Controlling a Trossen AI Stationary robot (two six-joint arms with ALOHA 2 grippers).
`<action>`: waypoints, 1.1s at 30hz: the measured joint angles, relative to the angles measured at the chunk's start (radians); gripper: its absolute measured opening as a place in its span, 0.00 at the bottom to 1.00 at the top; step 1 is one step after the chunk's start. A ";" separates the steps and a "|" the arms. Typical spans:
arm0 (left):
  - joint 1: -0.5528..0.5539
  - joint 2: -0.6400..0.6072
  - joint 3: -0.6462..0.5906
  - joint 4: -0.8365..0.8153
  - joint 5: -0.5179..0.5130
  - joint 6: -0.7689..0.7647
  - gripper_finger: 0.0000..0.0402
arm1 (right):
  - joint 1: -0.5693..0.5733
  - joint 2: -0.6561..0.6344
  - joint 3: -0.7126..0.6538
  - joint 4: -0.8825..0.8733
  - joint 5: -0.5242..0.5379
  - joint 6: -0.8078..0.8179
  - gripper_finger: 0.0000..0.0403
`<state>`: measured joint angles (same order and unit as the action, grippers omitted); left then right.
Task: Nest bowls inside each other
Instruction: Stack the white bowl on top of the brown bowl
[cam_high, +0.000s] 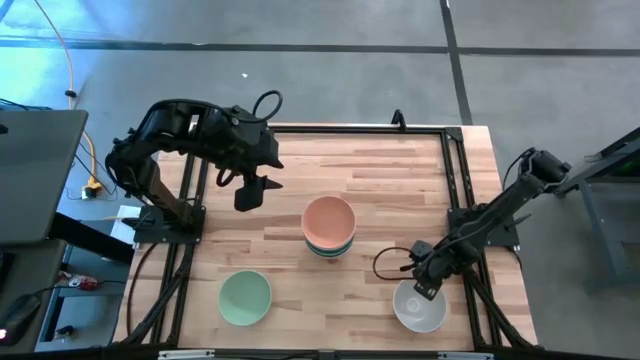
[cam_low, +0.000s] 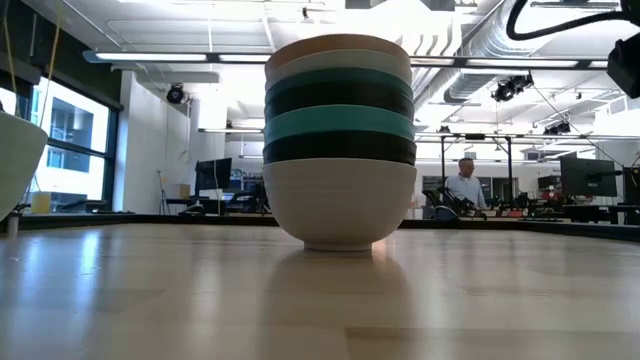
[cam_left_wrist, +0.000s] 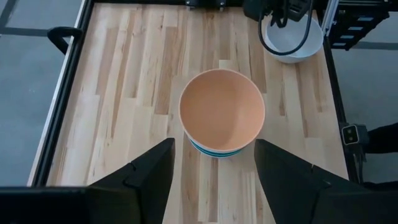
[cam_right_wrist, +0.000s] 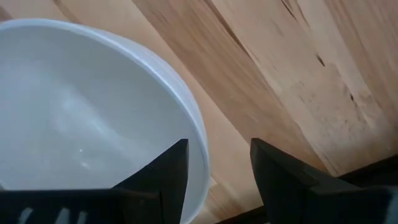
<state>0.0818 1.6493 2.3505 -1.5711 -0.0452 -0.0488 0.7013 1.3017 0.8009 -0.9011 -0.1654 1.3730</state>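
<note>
Most of the nesting looks done: there's a stack of bowls in the middle of the wooden table, peach bowl on top. From the low view the layers under it read white-ish, teal, dark, teal, dark, with a white bowl at the bottom. Two loose ones are left, and I'll place both on the stack.

The step in hand, as far as I can judge, is picking up the loose white bowl, which sits toward the right arm's side and nearer the front edge than the stack. The right gripper is down at that bowl's rim. In its wrist view the fingers are spread apart and straddle the rim, one finger over the inside of the bowl, the other outside over the wood. Nothing is clamped yet, and I can't tell if a finger is actually touching the rim.

Next move, I'd guess: pinch the wall, lift, carry it over the stack and drop it into the peach bowl, centred so it doesn't tip the pile.

The mint green bowl sits on the left-arm side of the stack, also toward the front edge, untouched. The left gripper hangs above the table behind and left of the stack, fingers wide apart, holding nothing.
</note>
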 joint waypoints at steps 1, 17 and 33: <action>0.000 0.000 0.000 0.000 0.000 0.000 0.53 | 0.002 0.007 0.000 0.001 0.001 0.003 0.41; 0.000 0.000 0.000 0.000 0.012 -0.002 0.53 | 0.002 0.038 0.023 0.016 0.003 -0.015 0.03; 0.000 0.000 0.000 0.000 0.039 0.010 0.53 | -0.001 0.038 0.216 -0.190 -0.020 -0.011 0.00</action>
<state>0.0814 1.6497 2.3505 -1.5711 -0.0062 -0.0392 0.7006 1.3399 1.0168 -1.0908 -0.1852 1.3617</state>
